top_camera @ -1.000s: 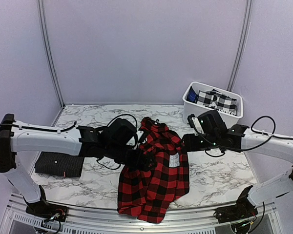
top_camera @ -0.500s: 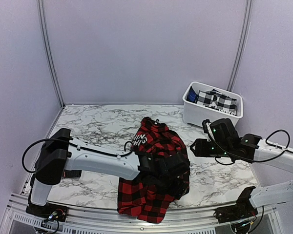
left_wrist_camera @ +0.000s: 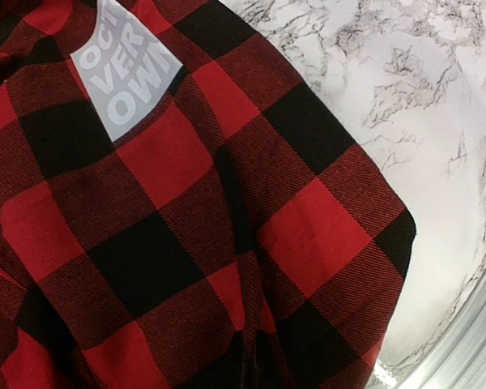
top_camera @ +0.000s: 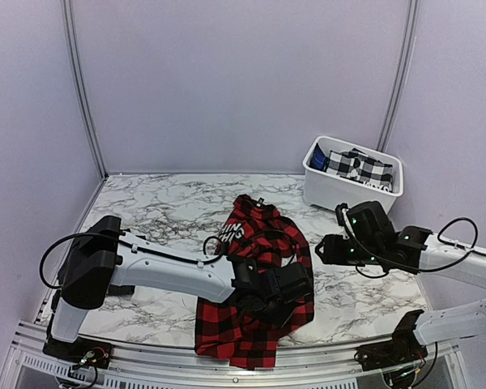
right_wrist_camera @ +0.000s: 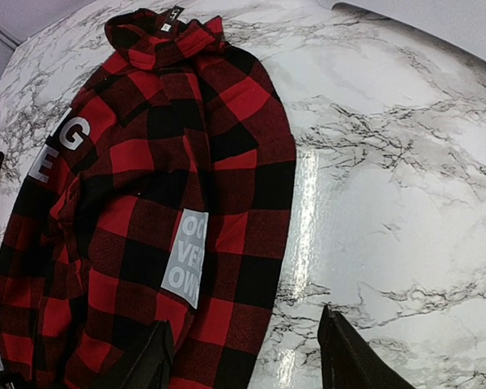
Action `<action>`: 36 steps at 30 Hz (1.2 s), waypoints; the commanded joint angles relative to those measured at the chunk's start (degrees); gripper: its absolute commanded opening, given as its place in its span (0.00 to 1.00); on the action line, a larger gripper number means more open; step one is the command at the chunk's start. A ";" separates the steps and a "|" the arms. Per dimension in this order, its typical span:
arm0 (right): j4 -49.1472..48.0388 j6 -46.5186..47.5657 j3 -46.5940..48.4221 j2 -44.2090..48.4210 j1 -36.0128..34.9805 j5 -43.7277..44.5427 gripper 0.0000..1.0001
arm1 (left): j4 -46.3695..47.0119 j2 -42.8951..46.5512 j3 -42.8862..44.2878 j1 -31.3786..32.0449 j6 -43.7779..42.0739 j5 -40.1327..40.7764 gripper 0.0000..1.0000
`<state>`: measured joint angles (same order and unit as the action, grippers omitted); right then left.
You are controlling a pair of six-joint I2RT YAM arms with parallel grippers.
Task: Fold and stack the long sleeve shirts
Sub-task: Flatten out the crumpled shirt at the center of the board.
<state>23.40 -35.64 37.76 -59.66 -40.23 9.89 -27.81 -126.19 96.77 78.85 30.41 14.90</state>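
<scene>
Red-and-black buffalo-check flannel shirt [top_camera: 267, 233] lies rumpled mid-bench, collar toward the far wall, hem reaching the near edge of the marble bench [top_camera: 162, 203]. Left fingers [top_camera: 285, 285] fully closed, down on the shirt's right side; the wrist view is mostly flannel creasing toward them, whether cloth is pinched cannot be told. Right fingers [right_wrist_camera: 344, 356] spread apart, holding nothing, just beside the shirt's right edge. White bin [top_camera: 324, 194] with black-and-white checked cloth [top_camera: 360, 168] at far right
</scene>
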 commanded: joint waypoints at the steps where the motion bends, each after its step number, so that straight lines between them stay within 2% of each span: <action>1: -1.86 -0.24 0.55 -1.01 0.17 -0.35 0.57 | -1.80 5.37 -0.65 -0.11 -0.40 5.67 0.00; 6: -2.79 0.29 1.70 -3.37 0.15 -0.90 0.57 | -1.74 13.34 -3.53 -1.39 0.83 10.65 0.00; 11: -4.54 0.86 2.68 -5.88 0.18 -1.64 0.57 | -1.76 23.69 -8.46 -5.73 1.93 14.27 0.00; 21: -9.61 2.13 4.96 -12.41 -0.15 -5.15 0.56 | -1.80 39.55 -17.68 -25.52 -1.71 13.55 0.00; 29: -15.36 0.39 7.23 -21.14 -5.31 -6.19 0.54 | -1.25 39.66 -16.54 -40.15 -5.43 7.84 0.00; 36: -21.08 -3.30 7.32 -29.74 -8.37 -6.99 0.42 | 2.36 33.25 -11.36 -48.99 -9.56 4.07 0.00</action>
<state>7.25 -36.07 43.88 -86.32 -47.55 3.66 -28.34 -89.32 81.41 33.39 24.34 22.26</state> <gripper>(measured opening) 0.453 0.006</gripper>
